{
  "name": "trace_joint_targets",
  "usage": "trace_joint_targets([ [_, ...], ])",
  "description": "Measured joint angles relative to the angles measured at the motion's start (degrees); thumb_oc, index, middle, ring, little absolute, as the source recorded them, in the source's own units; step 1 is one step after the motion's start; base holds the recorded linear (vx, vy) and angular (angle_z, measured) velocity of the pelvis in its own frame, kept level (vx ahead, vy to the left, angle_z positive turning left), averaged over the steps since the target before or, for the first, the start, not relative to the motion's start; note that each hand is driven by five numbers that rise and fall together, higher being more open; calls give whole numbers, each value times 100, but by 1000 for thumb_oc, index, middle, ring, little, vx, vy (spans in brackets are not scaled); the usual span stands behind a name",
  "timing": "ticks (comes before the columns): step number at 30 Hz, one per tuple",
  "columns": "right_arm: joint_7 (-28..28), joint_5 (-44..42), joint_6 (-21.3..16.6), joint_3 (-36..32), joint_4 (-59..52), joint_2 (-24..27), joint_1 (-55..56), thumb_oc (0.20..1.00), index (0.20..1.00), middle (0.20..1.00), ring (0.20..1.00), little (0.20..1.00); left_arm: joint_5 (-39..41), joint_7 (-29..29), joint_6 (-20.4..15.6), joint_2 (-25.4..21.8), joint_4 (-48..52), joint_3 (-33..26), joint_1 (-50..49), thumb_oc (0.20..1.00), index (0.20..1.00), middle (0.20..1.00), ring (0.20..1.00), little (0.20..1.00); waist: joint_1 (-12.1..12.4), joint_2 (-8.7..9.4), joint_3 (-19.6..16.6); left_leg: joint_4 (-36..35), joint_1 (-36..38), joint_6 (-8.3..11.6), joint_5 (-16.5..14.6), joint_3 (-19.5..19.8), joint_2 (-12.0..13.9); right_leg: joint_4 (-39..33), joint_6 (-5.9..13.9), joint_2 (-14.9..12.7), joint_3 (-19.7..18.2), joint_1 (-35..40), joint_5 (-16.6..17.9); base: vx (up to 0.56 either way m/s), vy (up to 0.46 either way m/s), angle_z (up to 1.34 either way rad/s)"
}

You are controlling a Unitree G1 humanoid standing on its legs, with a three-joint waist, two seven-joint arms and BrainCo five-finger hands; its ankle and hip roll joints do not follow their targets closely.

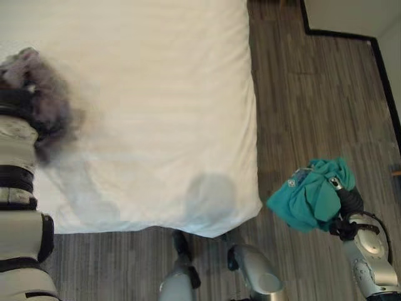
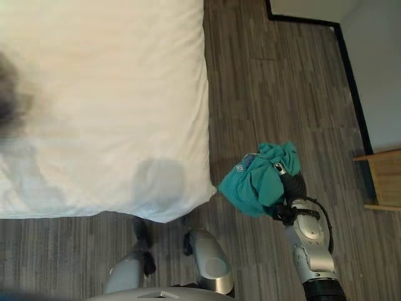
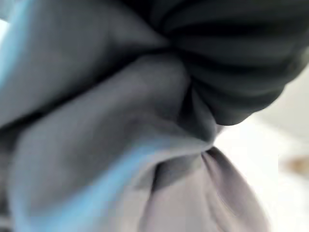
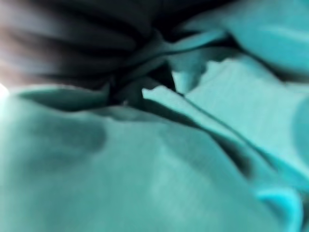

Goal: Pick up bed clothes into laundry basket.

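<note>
1. Right hand [image 1: 343, 199] out over the floor [image 1: 313, 94], right of the bed [image 1: 156, 94] — teal garment [image 1: 310, 194] bunched over it, fingers closed on the cloth
2. Left hand [image 1: 19, 100] at the bed's left edge under a grey-purple garment [image 1: 37, 88] — fingers hidden
3. No basket seen

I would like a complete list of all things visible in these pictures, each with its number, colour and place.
bed: one, white cover, fills the upper left of the head views.
grey garment: one, grey, bunched at the left hand above the bed's left side.
teal garment: one, teal, bunched in the right hand over the floor, just off the bed's near right corner.
floor: grey-brown wood planks, right of and in front of the bed.
wooden furniture: one piece, light brown, at the right edge.
left hand: wrapped in the grey garment, fingers hidden.
right hand: closed on the teal garment.
</note>
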State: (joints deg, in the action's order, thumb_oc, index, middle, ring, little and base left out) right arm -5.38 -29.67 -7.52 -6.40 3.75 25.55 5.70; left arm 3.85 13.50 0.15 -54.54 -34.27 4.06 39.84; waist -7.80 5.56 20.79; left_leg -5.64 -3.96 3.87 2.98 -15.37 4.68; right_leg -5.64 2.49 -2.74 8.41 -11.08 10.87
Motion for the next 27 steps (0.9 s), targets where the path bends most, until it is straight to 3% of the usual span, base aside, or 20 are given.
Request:
trace_joint_targets([
  [3, -187, 90, 49, -492, 93, -97, -194, 200, 200, 200, 200, 200, 975, -119, -355, 966, 1759, -387, -1246, 200, 200, 200, 200, 200, 49, -329, -215, -3, 288, -34, -68, 106, -42, 0, 84, -49, 81, 343, -101, 40, 21, 22],
  [4, -211, 107, 63, -522, 97, -82, -240, 200, 200, 200, 200, 200, 1216, -175, -458, 1134, 1942, -404, -1464, 200, 200, 200, 200, 200, 74, -400, -297, -2, 309, -48, -82, 124, -51, 1, 104, -63, 100, 380, -116, 89, 20, 8],
  [6, -292, 286, 133, -680, -83, -106, -367, 200, 200, 200, 200, 200, 1948, -376, -623, 2022, 2579, -687, -2364, 200, 200, 200, 200, 200, 61, -642, -482, -3, 540, -74, -141, 129, -80, 0, 151, -95, 85, 609, -166, 80, -13, 1],
  [9, -286, 343, 142, -676, -385, -177, -282, 200, 200, 200, 200, 200, 2541, -701, -722, 3053, 3537, -861, -3599, 200, 200, 200, 200, 200, 51, -780, -746, -3, 740, -112, -234, 114, -91, -2, 177, -103, 68, 798, -258, 40, -24, -4],
  [11, -211, 443, 139, -685, -541, -315, -135, 200, 200, 200, 200, 200, 2727, -882, -764, 3787, 3745, -909, -4417, 200, 200, 200, 200, 200, 63, -774, -966, -3, 882, -115, -254, 115, -92, -3, 205, -92, 66, 935, -319, 23, -9, 1],
  [14, -90, 451, 125, -731, -565, -408, 101, 200, 200, 200, 200, 200, 2712, -1040, -683, 3866, 3724, -939, -5020, 200, 200, 200, 200, 200, 171, -697, -1152, -2, 920, -114, -268, 128, -87, -1, 205, -78, 78, 974, -342, 0, 0, 0],
  [16, 84, 448, 124, -962, -681, -621, 477, 200, 200, 200, 200, 200, 2747, -1174, -657, 4301, 3681, -1271, -5509, 200, 200, 200, 200, 200, 207, -657, -1236, -2, 1023, -123, -274, 131, -99, -1, 206, -97, 72, 1068, -346, -18, 42, 2],
  [22, 347, 450, 82, -1326, -866, -717, 1093, 200, 200, 200, 200, 200, 2745, -1291, -699, 3910, 3736, -1454, -5396, 200, 200, 200, 200, 200, 110, -516, -1302, 40, 902, -284, -193, 92, -335, 520, 344, -241, -125, 612, -329, -257, 108, -13],
  [25, 287, 493, -72, -1350, -832, -779, 807, 200, 200, 200, 200, 200, 2746, -1173, -895, 3584, 3772, -1566, -4673, 200, 200, 200, 200, 200, -153, -434, -1201, 188, 336, -527, -105, -329, -480, 553, 874, -394, -644, -54, -164, -389, 139, -63],
  [26, 270, 495, -76, -1344, -775, -789, 778, 200, 200, 200, 200, 200, 2745, -1128, -896, 3568, 3757, -1549, -4432, 200, 200, 200, 200, 200, -199, -462, -1172, 199, 190, -610, -53, -413, -429, 653, 891, -350, -679, -178, -351, -272, 179, -44],
  [27, 221, 496, -50, -1287, -696, -808, 694, 200, 200, 200, 200, 200, 2739, -1093, -949, 3567, 3763, -1553, -4199, 200, 200, 200, 200, 200, -168, -568, -1104, 188, 52, -673, 15, -647, -212, 1591, 515, -218, -547, -651, -660, -222, 138, -71],
])
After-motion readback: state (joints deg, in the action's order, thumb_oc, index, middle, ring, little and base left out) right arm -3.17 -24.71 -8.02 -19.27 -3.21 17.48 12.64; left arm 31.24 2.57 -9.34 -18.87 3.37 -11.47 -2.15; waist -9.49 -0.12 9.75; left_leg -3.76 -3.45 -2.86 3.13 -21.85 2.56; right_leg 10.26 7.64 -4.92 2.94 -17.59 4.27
